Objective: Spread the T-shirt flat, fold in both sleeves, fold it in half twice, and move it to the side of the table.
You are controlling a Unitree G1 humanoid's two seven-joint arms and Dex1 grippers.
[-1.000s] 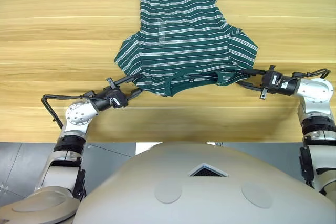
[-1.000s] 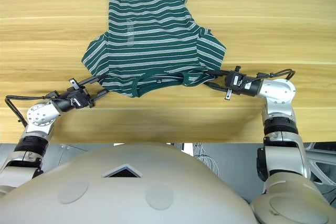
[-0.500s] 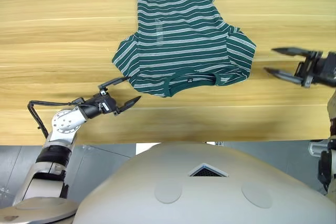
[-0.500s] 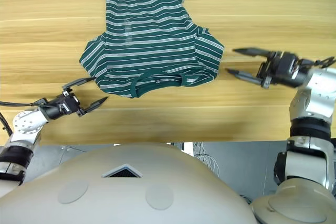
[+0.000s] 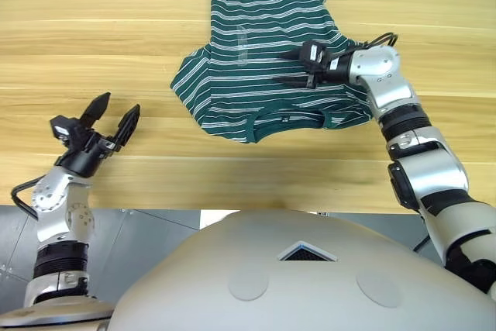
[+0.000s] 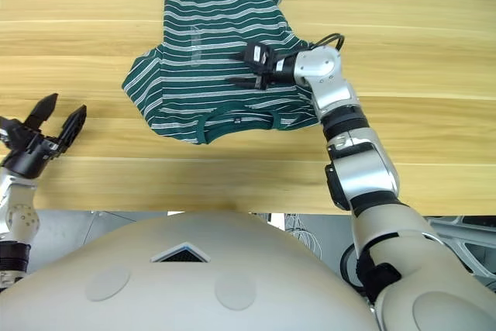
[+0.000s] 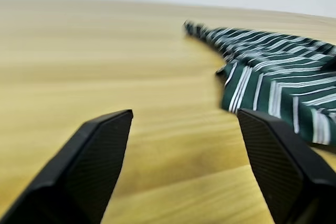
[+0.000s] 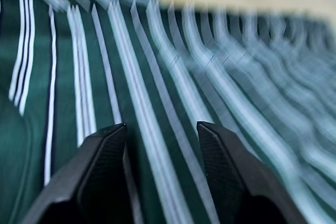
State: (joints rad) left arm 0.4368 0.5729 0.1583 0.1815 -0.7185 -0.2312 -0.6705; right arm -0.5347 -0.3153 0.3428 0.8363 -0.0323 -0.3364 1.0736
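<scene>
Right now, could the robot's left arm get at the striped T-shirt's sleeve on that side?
Probably yes: the left gripper is open, apart from the T-shirt sleeve nearest it, with only bare wooden table between them.

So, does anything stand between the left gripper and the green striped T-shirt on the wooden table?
Nothing visible does. Only bare light wooden table lies between the left gripper, jaws open, and the nearest sleeve of the green white-striped T-shirt.

Grey tiled floor point(image 5: 147, 226) lies low in view, with loose cables point(image 6: 294, 222) nearby.
</scene>
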